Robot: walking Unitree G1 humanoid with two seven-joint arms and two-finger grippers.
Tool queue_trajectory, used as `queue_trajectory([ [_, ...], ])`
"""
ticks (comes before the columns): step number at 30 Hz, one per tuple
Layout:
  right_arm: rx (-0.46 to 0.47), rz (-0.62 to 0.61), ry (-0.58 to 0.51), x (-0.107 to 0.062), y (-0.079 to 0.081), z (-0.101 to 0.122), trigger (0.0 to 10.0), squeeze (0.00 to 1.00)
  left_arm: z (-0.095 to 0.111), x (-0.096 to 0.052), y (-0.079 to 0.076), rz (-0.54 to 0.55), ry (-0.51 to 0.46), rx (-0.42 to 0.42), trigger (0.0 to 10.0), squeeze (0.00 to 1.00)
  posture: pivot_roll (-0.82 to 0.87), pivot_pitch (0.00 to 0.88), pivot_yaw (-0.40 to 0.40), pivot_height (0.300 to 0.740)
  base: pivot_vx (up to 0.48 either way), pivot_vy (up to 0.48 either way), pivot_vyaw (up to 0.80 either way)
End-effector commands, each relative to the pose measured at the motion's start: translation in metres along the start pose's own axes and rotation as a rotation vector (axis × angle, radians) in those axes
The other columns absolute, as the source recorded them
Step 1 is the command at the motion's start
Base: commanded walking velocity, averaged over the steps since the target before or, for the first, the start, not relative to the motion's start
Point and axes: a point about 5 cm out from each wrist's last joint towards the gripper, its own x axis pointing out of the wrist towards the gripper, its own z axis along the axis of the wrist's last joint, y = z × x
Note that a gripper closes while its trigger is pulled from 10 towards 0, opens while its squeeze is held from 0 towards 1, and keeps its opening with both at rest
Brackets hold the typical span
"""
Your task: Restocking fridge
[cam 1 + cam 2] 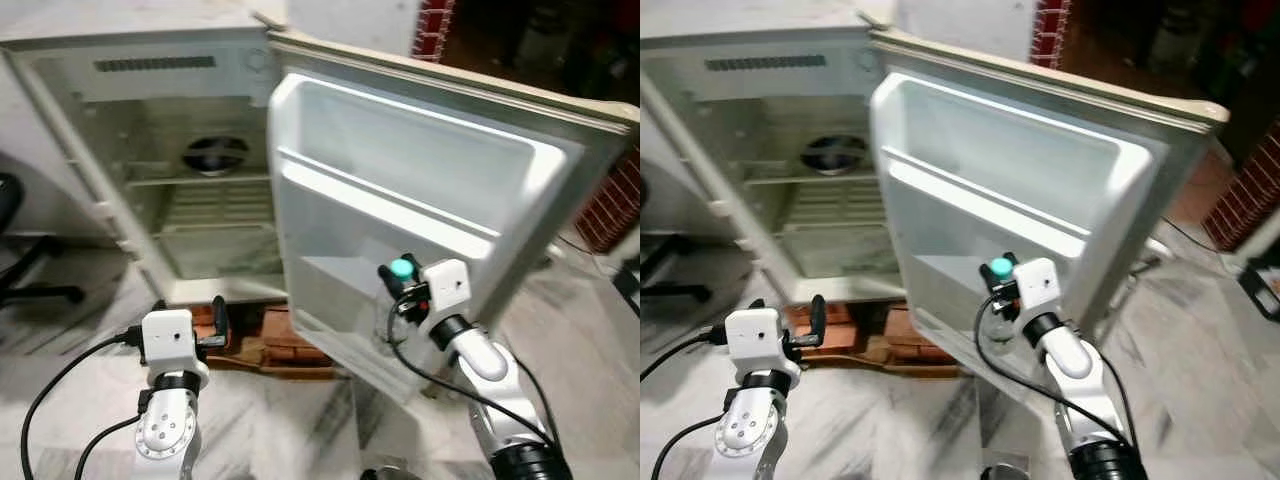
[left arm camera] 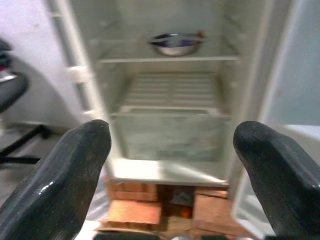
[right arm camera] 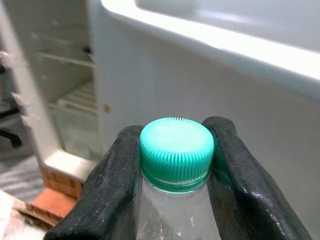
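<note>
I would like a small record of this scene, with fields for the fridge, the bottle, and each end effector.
fridge: open, door swung wide, standing on bricks
inside fridge: metal bowl on a shelf
bottle: clear plastic with teal cap, held at the neck, in front of the lower door shelf
right end effector: shut on the bottle just below the cap
left end effector: open, holding nothing, pointed at the fridge interior
floor: marble tiles

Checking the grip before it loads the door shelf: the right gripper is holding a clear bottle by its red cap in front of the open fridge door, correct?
Not quite: the cap is teal-green, as the right wrist view shows. The rest stands: the right gripper holds the clear bottle at its cap, in front of the open fridge door.
</note>
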Motion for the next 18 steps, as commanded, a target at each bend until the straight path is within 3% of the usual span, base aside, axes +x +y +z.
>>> queue_trajectory([
  [1,0.005,0.021,-0.027,0.0042,0.0064,0.0045,10.0,0.0,-0.0024,-0.0007,0.0055,0.014,0.015,0.013,10.0,0.0,-0.01,0.044,0.012,0.74,0.0,0.48,0.0],
  [8,0.003,0.022,-0.026,0.0045,0.0064,0.0039,10.0,0.0,-0.0022,-0.0001,0.0041,0.011,0.014,0.013,10.0,0.0,-0.01,0.045,0.012,0.74,0.0,0.48,0.0],
  [15,0.003,0.006,-0.002,0.0047,0.0046,0.0009,10.0,0.0,-0.0021,0.0004,0.0029,0.002,0.005,0.037,10.0,0.0,-0.01,0.044,0.014,0.74,0.0,0.0,0.0],
  [18,0.01,0.001,-0.002,0.0052,0.0034,0.0009,10.0,0.0,-0.0015,0.0009,0.0022,-0.001,-0.004,0.047,10.0,0.0,-0.01,0.044,0.013,0.74,0.0,0.0,-0.8],
])
